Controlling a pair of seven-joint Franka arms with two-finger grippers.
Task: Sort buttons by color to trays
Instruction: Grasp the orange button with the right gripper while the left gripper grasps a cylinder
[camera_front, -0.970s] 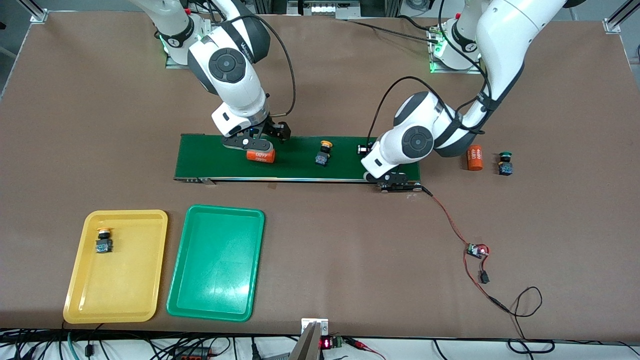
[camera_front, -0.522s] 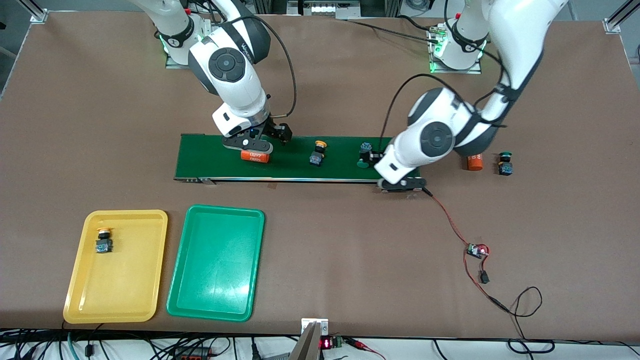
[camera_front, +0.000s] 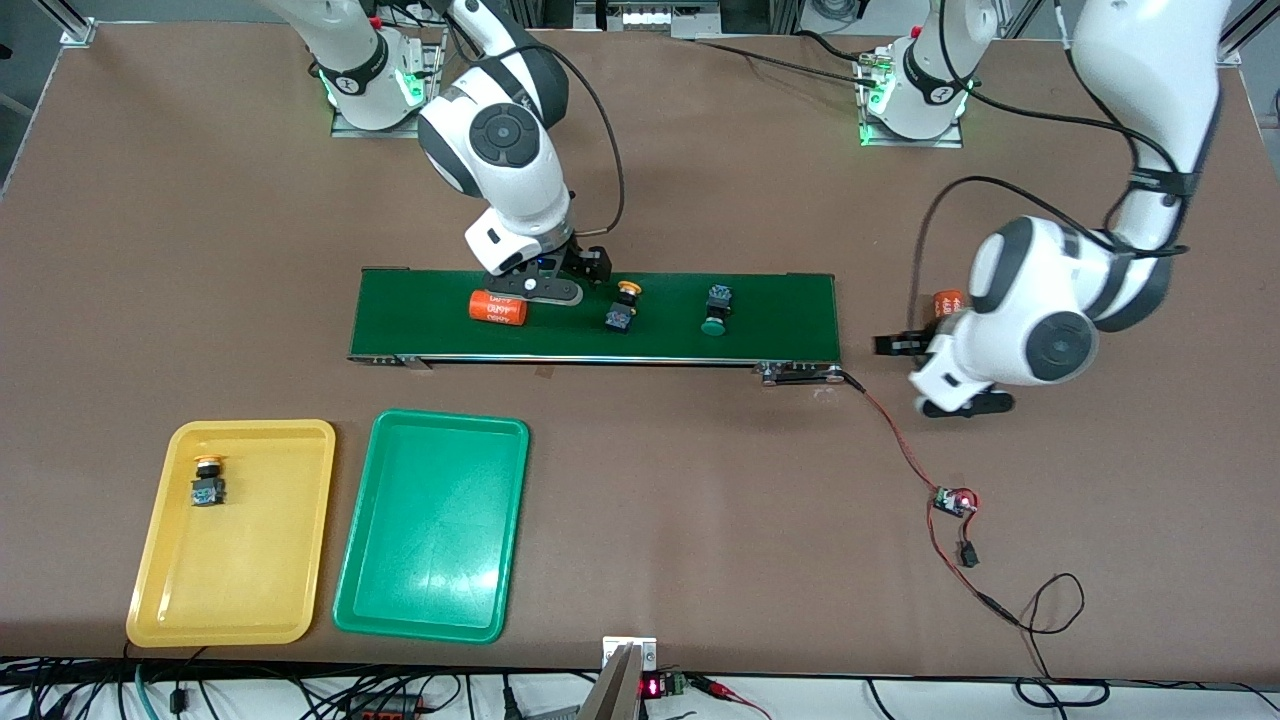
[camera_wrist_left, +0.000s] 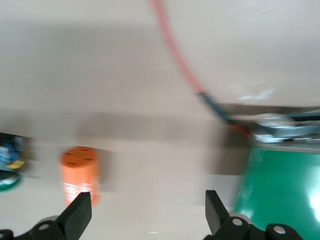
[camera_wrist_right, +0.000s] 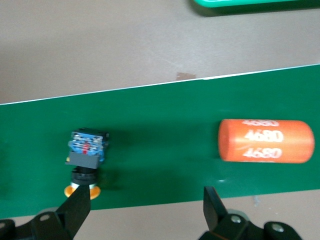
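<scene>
Yellow btn (camera_front: 623, 304) and green btn (camera_front: 716, 309) lie mid-frame on conveyor belt (camera_front: 420, 318), third btn (camera_front: 207, 481) in yellow tray (camera_front: 300, 520) lower left, green tray (camera_front: 500, 560) w/o btns. Right gripper (camera_front: 540, 283) over belt, jaws apart, holding nothing; left gripper (camera_front: 958, 398) over table at frame right, jaws apart, holding nothing. Btns look light, rigid, tip-prone: likely grip blocky body, not round cap; fourth btn hidden by left arm, orange cylinder (camera_front: 497, 307) not for sorting.

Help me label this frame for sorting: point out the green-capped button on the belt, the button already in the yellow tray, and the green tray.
Green-capped button (camera_front: 716, 309), front view, on its body above the cap.
Button in the yellow tray (camera_front: 208, 482), front view, on its dark body.
Green tray (camera_front: 432, 540), front view, on its bare floor.
</scene>
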